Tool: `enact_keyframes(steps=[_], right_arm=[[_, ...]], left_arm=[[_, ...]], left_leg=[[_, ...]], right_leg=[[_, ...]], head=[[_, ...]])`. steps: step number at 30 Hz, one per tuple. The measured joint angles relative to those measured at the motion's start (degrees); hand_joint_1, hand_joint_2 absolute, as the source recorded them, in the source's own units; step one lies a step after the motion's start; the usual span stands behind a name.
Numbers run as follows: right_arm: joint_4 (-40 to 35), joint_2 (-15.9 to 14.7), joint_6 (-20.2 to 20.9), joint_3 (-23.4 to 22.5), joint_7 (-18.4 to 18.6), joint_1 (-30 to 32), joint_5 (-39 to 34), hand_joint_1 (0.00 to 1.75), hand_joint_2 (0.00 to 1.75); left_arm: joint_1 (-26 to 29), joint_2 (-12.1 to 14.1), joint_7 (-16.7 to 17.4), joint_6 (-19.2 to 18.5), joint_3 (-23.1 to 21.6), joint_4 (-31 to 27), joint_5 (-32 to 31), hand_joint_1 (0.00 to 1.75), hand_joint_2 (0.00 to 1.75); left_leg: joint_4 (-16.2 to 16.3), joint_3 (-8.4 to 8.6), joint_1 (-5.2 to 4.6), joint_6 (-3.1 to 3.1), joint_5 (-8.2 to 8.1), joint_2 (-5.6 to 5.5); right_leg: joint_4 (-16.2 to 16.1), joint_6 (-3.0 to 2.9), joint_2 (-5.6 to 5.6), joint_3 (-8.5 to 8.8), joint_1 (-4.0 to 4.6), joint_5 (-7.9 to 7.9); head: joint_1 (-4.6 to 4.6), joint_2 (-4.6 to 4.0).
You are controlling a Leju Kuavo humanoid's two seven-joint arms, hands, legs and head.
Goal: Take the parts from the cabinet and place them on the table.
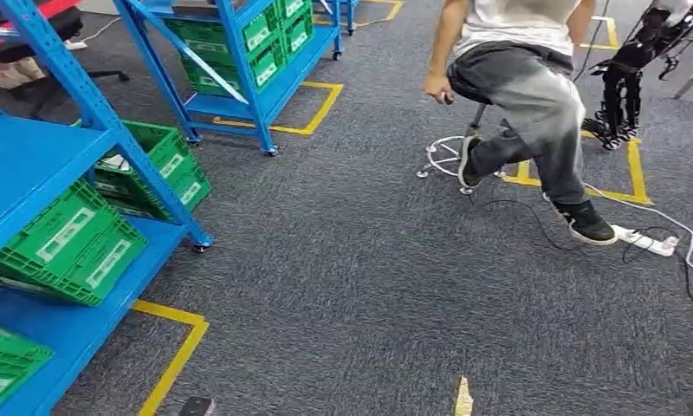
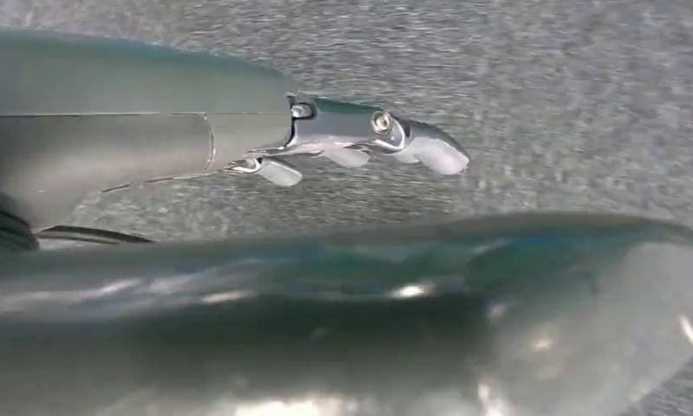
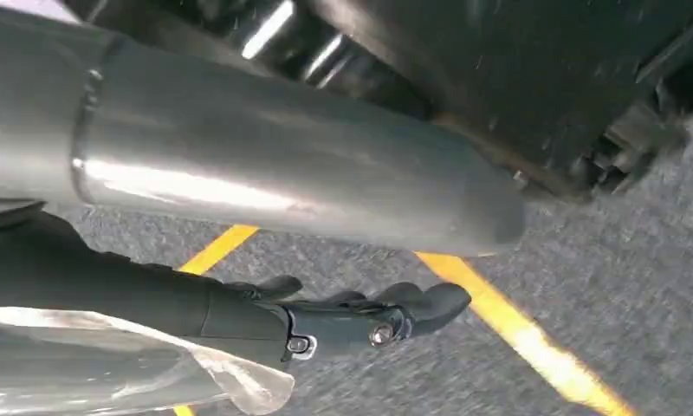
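Crates [image 1: 74,243] sat on the blue cabinet [image 1: 31,165] beside grey carpet [image 1: 343,286]. Left hand [image 2: 360,143] and right hand [image 3: 360,316] hung over the floor, fingers loosely apart, holding nothing.

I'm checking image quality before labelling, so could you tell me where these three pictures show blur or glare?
Head view: evenly lit and mostly sharp, the green crates and seated person readable, though slightly soft. Left wrist view: the left hand is fairly crisp, the carpet behind it smeared. Right wrist view: the right hand is dark, the yellow floor tape blurred, with bright glare streaks on the silver arm.
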Motion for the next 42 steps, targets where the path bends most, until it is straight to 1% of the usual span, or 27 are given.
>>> enact_keyframes(steps=[2,3,5,6,8,10,11,12,15,16,17,18,20,21,23,24,25,26,27,31,33,35,37,38,40,41,42], right_arm=[[0.00,0.00,0.04,0.02,-0.09,-0.12,0.00,0.00,0.00],[0.02,0.00,0.13,0.07,-0.09,-0.01,0.00,0.00,0.00],[0.05,0.00,0.33,0.09,-0.09,0.26,0.00,0.00,0.00],[0.07,0.00,0.37,0.09,-0.09,0.31,0.00,0.00,0.00],[0.07,-0.02,0.94,0.09,-0.07,0.45,-0.04,0.00,0.00],[0.07,-0.04,1.03,0.09,-0.11,0.31,-0.04,0.00,0.00],[0.13,-0.04,1.14,0.09,-0.11,0.34,-0.04,0.00,0.00],[0.18,-0.04,1.22,0.09,-0.18,0.32,-0.07,0.00,0.00],[0.20,-0.07,1.55,0.09,-0.26,0.35,-0.07,0.00,0.00],[0.18,0.00,1.62,0.09,-0.28,0.32,-0.07,0.00,0.00],[0.18,-0.04,1.64,0.09,-0.33,0.28,-0.04,0.00,0.00],[0.20,-0.02,1.73,0.09,-0.39,0.32,-0.04,0.00,0.00],[0.22,-0.07,1.73,0.09,-0.37,0.51,-0.04,0.00,0.00],[0.22,-0.13,1.73,0.09,-0.37,0.53,-0.04,0.00,0.00],[0.22,-0.13,1.73,0.09,-0.37,0.36,-0.04,0.00,0.00],[0.22,-0.13,1.75,0.09,-0.37,0.31,-0.04,0.00,0.00],[0.22,-0.11,1.75,0.09,-0.39,0.28,-0.04,0.00,0.00],[0.22,-0.11,1.75,0.09,-0.39,0.31,-0.04,0.00,0.00],[0.22,-0.13,1.77,0.09,-0.41,0.36,-0.04,0.00,0.00],[0.17,-0.11,1.84,0.11,-0.44,-0.22,-0.02,0.00,0.00],[0.13,-0.13,1.84,0.11,-0.48,-0.23,-0.02,0.00,0.00],[0.15,-0.13,1.88,0.11,-0.46,-0.12,-0.04,0.00,0.00],[0.15,-0.13,1.90,0.11,-0.44,0.12,0.00,0.00,0.00],[0.15,-0.13,1.92,0.11,-0.46,0.30,0.06,0.00,0.00],[0.15,-0.18,1.90,0.11,-0.46,0.35,0.30,0.00,0.00],[0.15,-0.24,1.88,0.11,-0.46,0.33,0.46,0.00,0.00],[0.24,-0.22,1.88,0.15,-0.44,0.32,0.55,0.00,0.00]], left_arm=[[0.11,-0.04,0.00,0.00,0.00,0.00,-0.07,0.00,0.00],[-0.24,-0.11,0.00,0.00,-0.02,0.00,-0.09,0.00,0.00],[-0.45,-0.20,-0.04,0.02,-0.04,0.00,-0.39,0.00,0.00],[-0.39,-0.20,-0.07,0.07,-0.04,0.00,-0.44,0.00,0.00],[-0.17,-0.24,-0.09,0.17,-0.04,0.00,-0.52,0.00,0.00],[-0.17,-0.35,-0.09,0.17,-0.04,0.00,-0.52,0.00,0.00],[-0.24,-0.35,-0.11,0.17,-0.04,0.00,-0.52,0.00,0.00],[-0.38,-0.37,-0.15,0.17,-0.07,0.00,-0.55,0.00,0.00],[0.02,-0.33,-0.20,0.20,-0.04,0.00,-0.52,0.00,0.00],[0.07,-0.24,-0.20,0.22,-0.04,0.00,-0.52,0.00,0.00],[0.07,-0.35,-0.20,0.22,-0.04,0.00,-0.52,0.00,0.00],[-0.15,-0.35,-0.22,0.22,-0.04,0.00,-0.55,0.00,0.00],[-0.40,-0.37,-0.22,0.22,-0.04,0.00,-0.55,0.00,0.00],[-0.38,-0.39,-0.22,0.22,-0.04,0.00,-0.54,0.00,0.00],[0.00,-0.39,-0.22,0.22,-0.04,0.00,-0.52,0.00,0.00],[0.03,-0.39,-0.22,0.22,-0.04,0.00,-0.52,0.00,0.00],[-0.03,-0.35,-0.22,0.22,-0.04,0.00,-0.52,0.00,0.00],[-0.14,-0.33,-0.22,0.22,-0.04,0.00,-0.52,0.00,0.00],[-0.40,-0.31,-0.22,0.22,-0.04,0.00,-0.52,0.00,0.00],[0.02,-0.33,-0.24,0.22,-0.04,0.00,-0.52,0.00,0.00],[-0.02,-0.35,-0.35,0.22,-0.02,0.00,-0.48,0.00,0.00],[-0.35,-0.46,-0.59,0.17,-0.02,0.00,-0.50,0.00,0.00],[-0.21,-0.44,-1.07,-0.04,-0.02,0.00,-0.50,0.00,0.00],[-0.11,-0.44,-1.18,-0.11,-0.02,0.00,-0.50,0.00,0.00],[-0.09,-0.44,-1.18,-0.15,-0.02,0.00,-0.52,0.00,0.00],[-0.15,-0.44,-1.18,-0.15,-0.02,0.00,-0.55,0.00,0.00],[-0.21,-0.37,-1.20,-0.11,-0.02,0.00,-0.57,0.00,0.00]], left_leg=[[-0.34,0.25,0.50,0.21,0.25,-1.09],[-0.31,0.14,0.56,0.56,0.31,-2.00],[-0.28,0.15,0.54,0.65,0.30,-3.68],[-0.28,0.21,0.54,0.66,0.30,-4.33],[-0.18,0.39,0.64,0.56,0.23,-6.22],[0.02,0.52,0.87,0.16,-0.02,-7.74],[0.19,0.33,0.70,-0.21,-0.14,-8.32],[0.78,-0.13,0.66,-0.48,-0.23,-9.14],[0.43,-0.48,1.03,-1.37,0.34,-10.90],[0.83,-0.62,1.06,-1.61,-0.16,-10.12],[2.53,-1.27,0.70,-2.01,-1.33,-6.77],[6.10,-2.97,0.80,-2.31,-3.37,-5.01],[15.29,-7.31,0.98,-2.57,-7.29,-3.86],[17.87,-8.51,1.06,-2.61,-7.82,-3.71],[15.55,-7.34,1.09,-2.40,-5.20,-3.58],[11.20,-5.15,1.00,-2.04,-2.63,-3.26],[5.94,-2.48,0.71,-1.41,-0.10,-1.99],[2.09,-0.55,0.11,-0.76,0.44,0.87],[0.81,0.01,-0.45,-0.64,-0.26,2.06],[-0.28,0.18,0.09,0.01,0.13,-0.77],[-0.67,0.37,0.49,0.39,0.54,-1.94],[-0.65,0.19,0.59,0.58,0.58,-3.52],[-0.60,0.30,0.62,0.59,0.55,-5.08],[-0.55,0.39,0.68,0.55,0.53,-5.91],[-0.23,0.47,0.93,0.18,0.33,-7.68],[0.01,0.41,0.99,-0.17,0.10,-7.98],[0.59,0.14,0.59,-0.58,-0.14,-8.65]], right_leg=[[2.83,0.48,5.40,-1.49,-0.31,-1.99],[7.78,0.58,7.07,-4.03,-0.48,-4.55],[16.17,0.67,7.83,-8.67,-0.50,-7.42],[17.71,0.68,7.85,-9.84,-0.50,-7.34],[13.63,0.60,7.98,-9.05,-0.55,-2.96],[3.87,0.71,9.79,-5.03,-0.85,2.80],[2.11,0.74,13.12,-4.21,-1.21,2.03],[0.85,0.44,13.47,-3.27,-1.43,1.90],[1.07,-0.48,11.59,-3.22,-0.96,2.14],[0.80,-0.97,10.66,-3.03,-1.34,2.32],[0.78,-1.27,10.18,-2.91,-1.21,2.25],[0.78,-1.71,9.24,-2.84,-1.07,2.12],[0.78,-2.02,7.20,-2.76,-0.87,1.86],[0.78,-2.15,6.37,-2.72,-0.80,1.77],[0.78,-2.15,5.07,-2.50,-0.63,1.57],[0.78,-2.12,4.39,-2.24,-0.53,1.43],[0.78,-2.08,3.67,-1.91,-0.43,1.23],[0.73,-1.93,3.02,-1.70,-0.40,1.03],[0.91,-1.42,2.37,-1.64,0.10,0.66],[0.42,-0.40,-0.20,-0.93,0.12,0.24],[4.24,0.23,5.88,-2.84,-0.29,-2.23],[13.56,0.64,7.69,-7.64,-0.56,-6.09],[17.54,0.91,7.84,-10.33,-0.61,-6.19],[15.92,0.97,7.87,-9.98,-0.64,-4.34],[6.51,1.10,8.91,-6.15,-0.87,1.64],[2.42,1.13,10.22,-4.49,-1.12,2.97],[1.17,1.08,11.70,-3.87,-1.18,1.99]], head=[[0.42,0.00],[0.61,0.00],[0.66,0.00],[0.68,0.00],[0.66,0.00],[0.68,0.00],[0.70,0.00],[0.61,0.00],[0.68,0.00],[0.68,0.00],[0.24,0.00],[-0.15,0.00],[-0.09,0.00],[-0.11,0.00],[-0.13,0.00],[-0.13,0.00],[-0.09,0.00],[-0.13,0.00],[-0.10,0.00],[-0.13,0.00],[0.37,0.00],[0.61,0.00],[0.61,0.00],[0.57,0.00],[0.59,0.00],[0.66,0.00],[0.88,0.00]])
